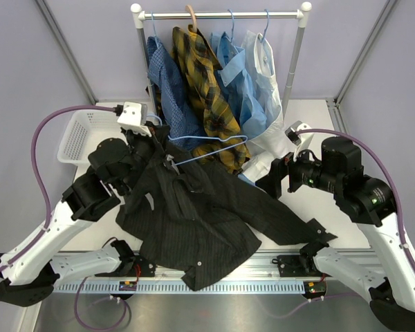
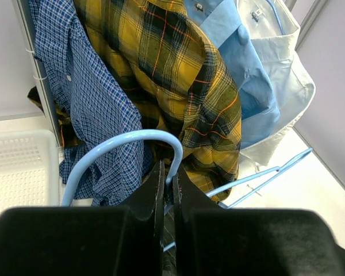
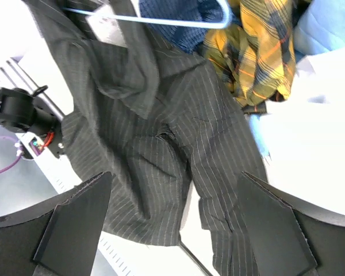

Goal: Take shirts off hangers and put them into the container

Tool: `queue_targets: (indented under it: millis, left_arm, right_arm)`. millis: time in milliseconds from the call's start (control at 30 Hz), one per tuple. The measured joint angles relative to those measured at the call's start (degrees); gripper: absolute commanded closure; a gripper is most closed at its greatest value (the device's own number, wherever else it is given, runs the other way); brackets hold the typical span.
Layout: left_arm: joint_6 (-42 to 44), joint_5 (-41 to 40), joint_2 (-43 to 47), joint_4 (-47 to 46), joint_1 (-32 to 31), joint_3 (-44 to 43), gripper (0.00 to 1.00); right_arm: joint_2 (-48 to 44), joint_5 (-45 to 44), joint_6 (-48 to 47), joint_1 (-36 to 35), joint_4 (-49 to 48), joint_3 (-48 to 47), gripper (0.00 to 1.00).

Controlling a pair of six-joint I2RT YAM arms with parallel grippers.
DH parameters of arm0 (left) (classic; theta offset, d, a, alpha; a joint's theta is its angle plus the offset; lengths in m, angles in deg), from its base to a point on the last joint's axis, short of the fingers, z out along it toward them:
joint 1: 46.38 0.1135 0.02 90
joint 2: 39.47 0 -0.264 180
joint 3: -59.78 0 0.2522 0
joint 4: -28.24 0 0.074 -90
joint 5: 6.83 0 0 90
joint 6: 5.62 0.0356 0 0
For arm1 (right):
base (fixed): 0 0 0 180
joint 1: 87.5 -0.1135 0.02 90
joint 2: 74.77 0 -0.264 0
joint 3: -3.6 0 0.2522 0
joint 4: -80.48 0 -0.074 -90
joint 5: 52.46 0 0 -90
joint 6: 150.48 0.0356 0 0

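So, from overhead the left arm (image 1: 107, 169) is just buried in dark cloth next to the basket (image 1: 75, 138). Its wrist cam settles it, though: the left jaws are pinched tight on the light-blue hanger (image 2: 132, 133), right under the curve of the hook. Same story on the other side. From above the right arm (image 1: 332, 173) simply points at the black shirt (image 1: 194, 221), while the right wrist cam shows the right jaws spread wide, gripping nothing, hovering over the pinstripes. That black shirt is on the worktop (image 1: 315, 111), sprawled from the left jaws down over the near edge, with one sleeve trailing toward the right arm's base. Can't tell whether its collar is on the hanger. The fabric is black with thin pale stripes, rumpled into lots of folds. Behind it the rail (image 1: 221, 14) carries the check shirt (image 1: 167, 83), plaid shirt (image 1: 204, 86), light-blue shirt (image 1: 238, 86) and white shirt (image 1: 270, 72). The basket is white lattice, at the back left.
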Motion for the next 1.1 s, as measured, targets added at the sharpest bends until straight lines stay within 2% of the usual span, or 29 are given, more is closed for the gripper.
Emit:
queue_targets:
  millis: [200, 400, 700, 800, 833, 933, 967, 1100]
  left_arm:
    - [0.20, 3.13, -1.60, 0.22, 0.00, -0.13, 1.00]
    - [1.62, 10.16, -3.52, 3.23, 0.00, -1.16, 1.00]
    - [2.08, 16.85, -6.78, 5.46, 0.00, -4.44, 1.00]
    - [2.12, 18.53, -8.72, 5.38, 0.00, -6.54, 1.00]
    - [2.12, 19.12, -9.25, 5.38, 0.00, -7.08, 1.00]
    - [2.14, 20.13, -10.21, 5.42, 0.00, -7.87, 1.00]
    - [2.16, 20.37, -10.36, 5.35, 0.00, -7.96, 1.00]
    - [2.14, 20.46, -10.47, 5.40, 0.00, -8.00, 1.00]
  right_arm:
    - [0.98, 3.54, -1.36, 0.00, 0.24, -2.64, 0.01]
    - [8.57, 4.33, -7.23, 0.00, 0.20, -14.38, 0.03]
    - [20.24, 12.26, -10.84, -1.36, -2.69, -19.17, 0.10]
    - [23.87, 13.03, -11.85, -3.65, -2.71, -19.17, 0.18]
    - [24.87, 13.18, -12.15, -4.35, -2.69, -19.17, 0.27]
    - [26.71, 13.86, -12.87, -5.40, -2.67, -19.17, 0.40]
    - [27.08, 14.23, -13.05, -5.53, -2.67, -19.19, 0.48]
    - [27.32, 14.73, -13.33, -5.86, -2.67, -19.19, 0.56]
